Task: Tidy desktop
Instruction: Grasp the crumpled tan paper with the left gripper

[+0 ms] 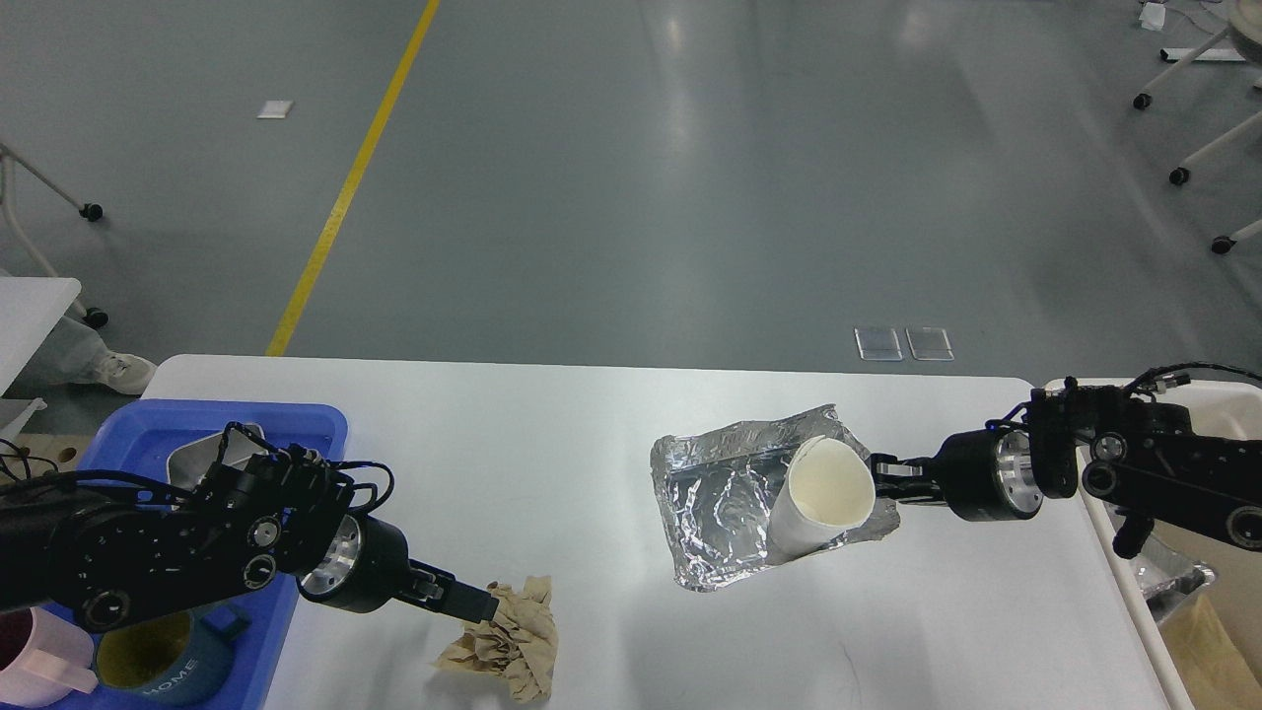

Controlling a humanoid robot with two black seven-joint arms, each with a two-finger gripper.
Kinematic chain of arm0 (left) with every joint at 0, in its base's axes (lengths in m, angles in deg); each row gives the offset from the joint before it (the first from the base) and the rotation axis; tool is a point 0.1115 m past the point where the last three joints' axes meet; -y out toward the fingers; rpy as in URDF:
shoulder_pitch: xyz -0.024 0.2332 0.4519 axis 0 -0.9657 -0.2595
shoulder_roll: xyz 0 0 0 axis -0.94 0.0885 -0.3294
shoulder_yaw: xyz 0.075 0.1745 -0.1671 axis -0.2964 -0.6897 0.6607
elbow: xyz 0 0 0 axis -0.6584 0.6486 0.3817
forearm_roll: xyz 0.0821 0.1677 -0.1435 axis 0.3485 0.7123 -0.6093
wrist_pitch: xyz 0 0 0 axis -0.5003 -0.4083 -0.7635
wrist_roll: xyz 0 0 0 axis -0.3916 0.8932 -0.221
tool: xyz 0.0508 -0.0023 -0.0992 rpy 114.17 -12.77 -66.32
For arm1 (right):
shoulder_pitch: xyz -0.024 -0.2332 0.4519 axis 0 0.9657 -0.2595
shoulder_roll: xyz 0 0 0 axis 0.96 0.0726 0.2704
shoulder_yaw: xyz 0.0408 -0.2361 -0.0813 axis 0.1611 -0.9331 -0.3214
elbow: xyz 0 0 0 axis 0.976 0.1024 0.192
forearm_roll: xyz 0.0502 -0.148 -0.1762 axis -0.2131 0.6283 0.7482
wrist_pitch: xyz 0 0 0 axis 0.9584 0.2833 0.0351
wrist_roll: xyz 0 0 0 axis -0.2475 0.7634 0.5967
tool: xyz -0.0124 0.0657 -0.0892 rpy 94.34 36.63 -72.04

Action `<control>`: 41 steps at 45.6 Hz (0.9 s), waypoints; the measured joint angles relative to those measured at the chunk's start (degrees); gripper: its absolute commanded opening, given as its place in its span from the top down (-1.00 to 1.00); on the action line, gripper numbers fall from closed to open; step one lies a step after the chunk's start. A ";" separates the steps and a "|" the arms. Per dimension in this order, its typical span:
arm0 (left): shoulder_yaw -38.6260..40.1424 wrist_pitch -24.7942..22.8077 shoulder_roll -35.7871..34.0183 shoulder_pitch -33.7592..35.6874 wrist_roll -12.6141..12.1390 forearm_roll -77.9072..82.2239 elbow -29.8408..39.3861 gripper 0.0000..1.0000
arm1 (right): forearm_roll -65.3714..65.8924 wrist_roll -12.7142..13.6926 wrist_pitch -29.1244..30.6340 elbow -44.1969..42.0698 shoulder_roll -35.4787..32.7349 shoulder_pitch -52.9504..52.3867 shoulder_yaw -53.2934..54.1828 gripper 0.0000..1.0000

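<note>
Grey shop floor (690, 177) fills the background, with a yellow line (345, 197) painted across it on the left and some caster-wheeled stands (1183, 148) off in the top right corner. Front and centre is the desktop (552, 444), big and white with rounded corners, taking up most of the lower half of the view.

Going left to right: a blue tray (296, 419) sits on the desk's left edge, mostly hidden behind the left arm. Inside it I can make out a metal container (192, 459), a pink cup (39, 656) at the bottom corner and a dark blue mug (173, 661) with "HOME" on it. The left gripper (480, 603) pokes out to the right of the tray, its tip above a crumpled wad of brown paper (508, 641) lying on the desk. It's dark and end-on, so I can't tell if the fingers are closed on the paper or not.

Middle-right there's a wrinkled sheet of silver foil (720, 493) flat on the desk, with a white paper cup (823, 493) held in the air above it, mouth facing the camera. The right gripper (885, 475) comes in from the right, with its fingers right at the cup's rim. It's actually pinching the cup.

Far right, a cream bin (1114, 542) stands just beside the desk edge, with some foil (1173, 582) and brown paper (1218, 651) in it.
</note>
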 measured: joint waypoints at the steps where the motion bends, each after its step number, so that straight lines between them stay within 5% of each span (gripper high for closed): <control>1: 0.02 0.04 0.49 -0.12 0.01 -0.01 -0.52 -0.77 | 0.00 0.00 0.00 0.00 0.00 0.03 0.00 1.00; 15: -0.03 3.77 9.03 -4.78 0.00 -0.17 -6.98 -0.74 | 0.01 0.00 0.00 0.00 0.00 0.12 -0.02 1.00; 23: -1.83 7.72 12.37 -6.09 0.30 0.17 -7.55 -0.53 | 0.01 0.00 0.00 0.00 0.00 0.12 -0.03 1.00; 29: -5.41 13.31 13.53 -6.03 0.46 0.35 -7.68 -0.14 | 0.01 0.00 -0.06 0.00 -0.04 0.12 -0.01 1.00; 35: -7.63 16.27 14.13 -5.42 0.60 0.43 -7.67 0.81 | 0.01 0.00 -0.09 0.00 -0.15 0.12 0.04 1.00; 41: -8.68 14.13 13.92 -4.51 0.46 0.44 -7.47 1.00 | 0.01 0.00 -0.13 0.00 -0.17 0.12 0.04 1.00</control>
